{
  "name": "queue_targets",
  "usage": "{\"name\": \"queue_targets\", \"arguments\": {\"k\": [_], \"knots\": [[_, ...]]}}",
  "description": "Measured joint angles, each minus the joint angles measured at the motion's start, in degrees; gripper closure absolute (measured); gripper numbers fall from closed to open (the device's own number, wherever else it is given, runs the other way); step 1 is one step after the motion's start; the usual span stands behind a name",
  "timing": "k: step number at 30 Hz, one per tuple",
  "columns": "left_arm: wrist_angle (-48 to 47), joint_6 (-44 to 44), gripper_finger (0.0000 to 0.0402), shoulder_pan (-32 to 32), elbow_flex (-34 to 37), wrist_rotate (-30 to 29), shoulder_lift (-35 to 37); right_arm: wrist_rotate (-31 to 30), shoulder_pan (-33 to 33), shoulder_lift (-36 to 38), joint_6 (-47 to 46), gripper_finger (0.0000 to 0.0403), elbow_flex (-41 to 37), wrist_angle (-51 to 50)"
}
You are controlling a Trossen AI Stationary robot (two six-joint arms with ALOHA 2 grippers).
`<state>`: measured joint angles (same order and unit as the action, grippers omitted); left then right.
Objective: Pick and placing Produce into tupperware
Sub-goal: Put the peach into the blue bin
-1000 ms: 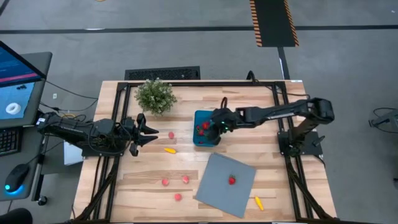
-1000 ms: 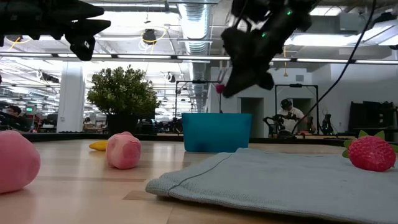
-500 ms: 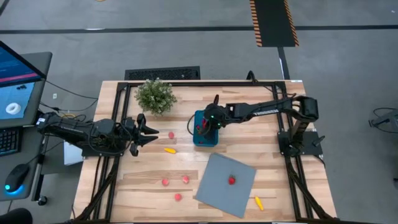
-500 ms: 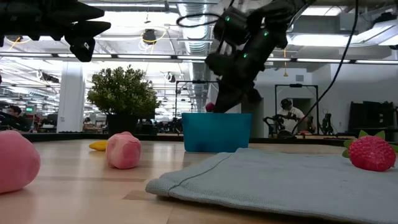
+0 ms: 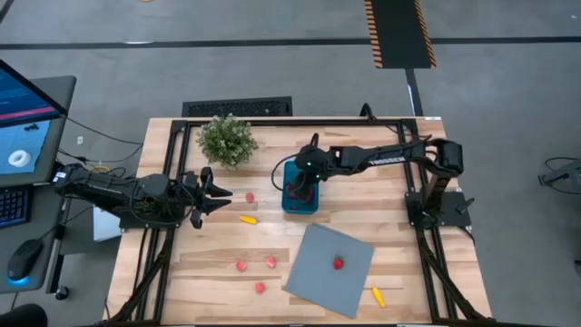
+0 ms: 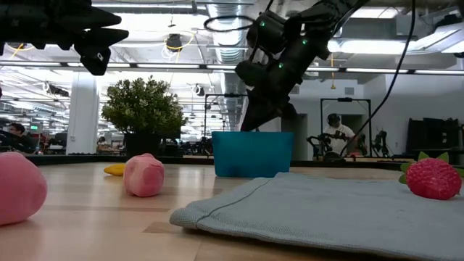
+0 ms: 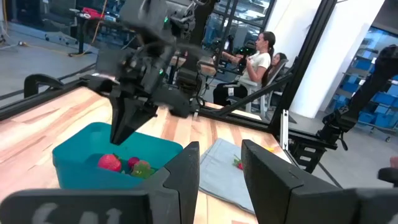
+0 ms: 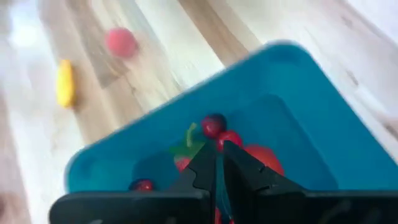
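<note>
- your left gripper (image 5: 221, 192) waits at the table's left edge, in the air, its fingers (image 7: 186, 163) a little apart and holding nothing.
- just ahead of it lie a pink piece (image 5: 250, 197) and a yellow piece (image 5: 247, 219) on the bare wood; the potted plant (image 5: 226, 139) stands beyond them, near the far edge.
- three more pink and red pieces (image 5: 256, 271) sit near the front, left of the grey sheet (image 5: 318, 272).
- the blue tub (image 5: 290, 202) is mid-table, just right of the plant, with several red pieces already inside (image 7: 110, 162).
- your right gripper (image 5: 300, 188) is down over the tub; the step in hand looks like the drop. its fingers (image 8: 205, 163) show only a thin gap, and i cannot tell whether a piece is in them.
- next move, i judge: lift straight up clear of the tub wall before swinging out, so you do not drag the tub.
- to the right, a strawberry (image 5: 338, 262) lies on the grey sheet and an orange piece (image 5: 376, 295) just off its front corner; both look like the nearest pickups for this arm.
- the sheet is soft and may shift under a low grasp.
</note>
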<state>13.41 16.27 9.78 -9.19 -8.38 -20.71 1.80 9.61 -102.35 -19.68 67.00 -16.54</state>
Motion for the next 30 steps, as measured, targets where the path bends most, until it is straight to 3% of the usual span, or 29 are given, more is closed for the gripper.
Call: {"name": "queue_targets", "arguments": {"k": [5,14,30], "knots": [[-0.34,-0.02,0.0293,0.02,0.0,0.0,-0.02,-0.4,-3.63,4.39,4.95,0.0352,0.05,7.72],[-0.44,-0.04,0.0293,0.01,0.0,-0.02,-0.02,-14.12,-13.4,15.93,12.69,0.0351,-2.95,12.02],[3.55,0.03,0.0293,0.02,0.0,0.04,-0.02,-18.73,-22.09,40.26,9.73,0.0351,-22.71,24.17]]}}
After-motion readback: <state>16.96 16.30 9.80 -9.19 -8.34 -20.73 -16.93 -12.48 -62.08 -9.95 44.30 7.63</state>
